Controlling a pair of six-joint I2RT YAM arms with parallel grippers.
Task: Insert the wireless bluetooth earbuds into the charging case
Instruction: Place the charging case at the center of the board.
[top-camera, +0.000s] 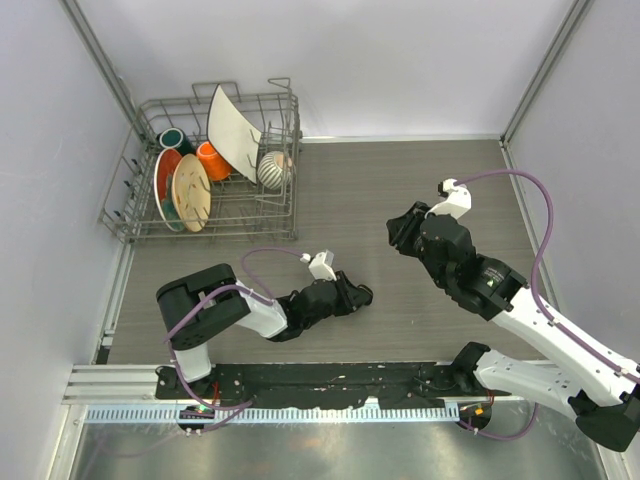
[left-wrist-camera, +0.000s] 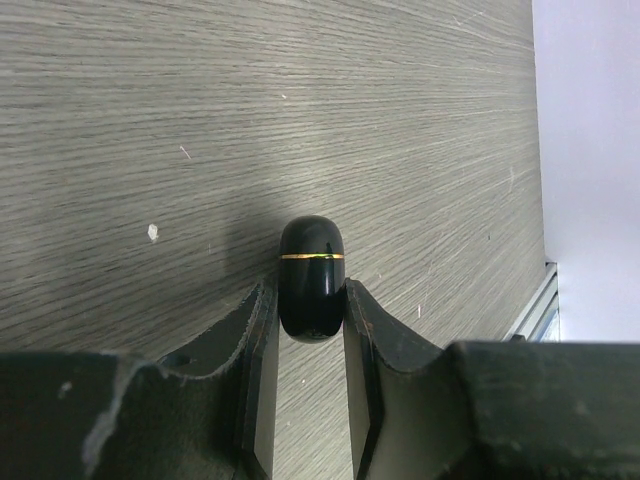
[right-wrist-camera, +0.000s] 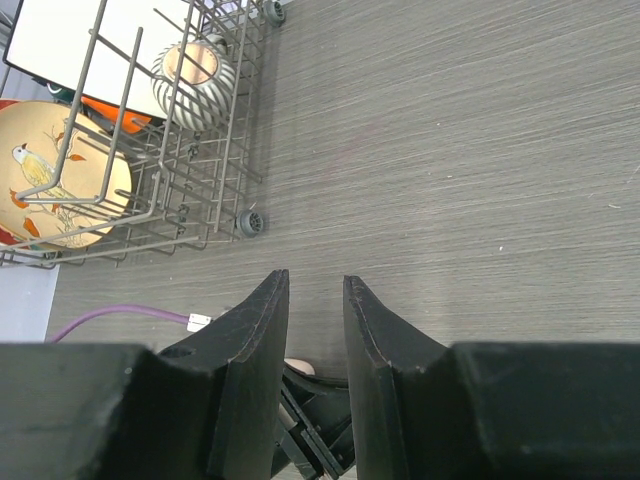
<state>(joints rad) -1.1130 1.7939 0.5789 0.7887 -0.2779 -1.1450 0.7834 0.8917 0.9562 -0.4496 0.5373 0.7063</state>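
Note:
The charging case (left-wrist-camera: 311, 250) is a small glossy black capsule with a thin gold seam, closed. My left gripper (left-wrist-camera: 310, 290) is shut on its lower half and holds it just above the wood-grain table (left-wrist-camera: 200, 120). From above, the left gripper (top-camera: 362, 297) lies low at the table's middle front, and the case is too small to make out there. My right gripper (top-camera: 398, 232) hovers higher up to the right. In its own view the right gripper (right-wrist-camera: 315, 280) stands open by a narrow gap with nothing between the fingers. No earbuds show clearly. A small cream piece (right-wrist-camera: 300, 368) shows low between the fingers, and I cannot tell what it is.
A wire dish rack (top-camera: 215, 160) with plates, cups and a striped bowl stands at the back left, also in the right wrist view (right-wrist-camera: 150, 150). The left arm's purple cable (right-wrist-camera: 110, 318) runs below the right gripper. Walls close the table on three sides.

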